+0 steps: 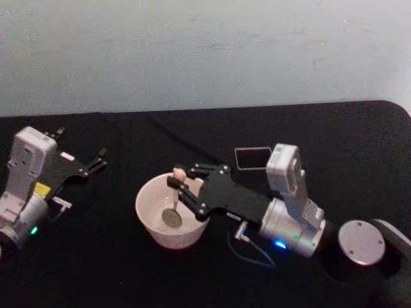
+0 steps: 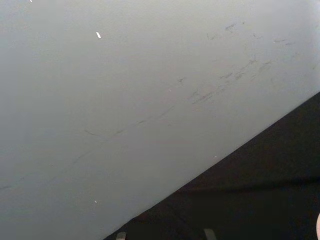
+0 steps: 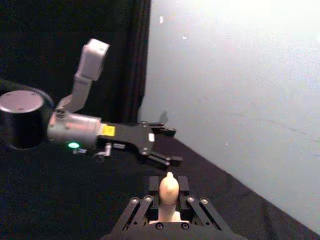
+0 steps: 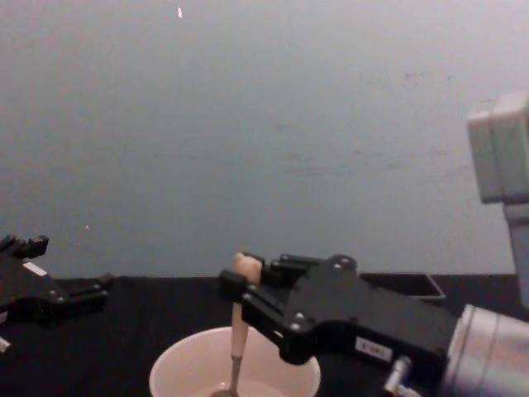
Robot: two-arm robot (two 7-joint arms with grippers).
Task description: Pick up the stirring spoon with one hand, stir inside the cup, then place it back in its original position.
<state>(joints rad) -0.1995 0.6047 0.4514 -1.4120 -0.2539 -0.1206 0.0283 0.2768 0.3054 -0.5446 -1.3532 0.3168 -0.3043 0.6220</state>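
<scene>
The stirring spoon [image 4: 238, 341] stands nearly upright inside the cup [image 1: 168, 239], its small grey metal bowl low at the cup's floor, a little nearer than the centre, and its pale beige handle rising past the rim, so that in the head view the tiny bear head shows against the cup's far rim. The right hand [image 1: 182, 176] is clenched on the stirring spoon: its black fingers [image 4: 248, 296] pinch the top of the handle just under the bear head, one on either side, and the hand's black body reaches in over the cup's right rim, lying low and nearly level above the counter [image 1: 115, 269]. In the right wrist view the bear head pokes up between the two fingers, touching both. The cup is upright on the black counter, wide, round and cream-white, and I cannot tell whether it holds any liquid. The dark grey square holder [image 1: 253, 158] stands beyond the cup and to its right, apart from it, just behind the right hand's body, its open top showing. The left hand [image 1: 80, 144] lies to the left of the cup, well apart from it, low over the counter, released, its fingers spread with nothing between them; it points away toward the pale wall [image 1: 192, 51] that rises behind the counter's far edge, beyond the cup
</scene>
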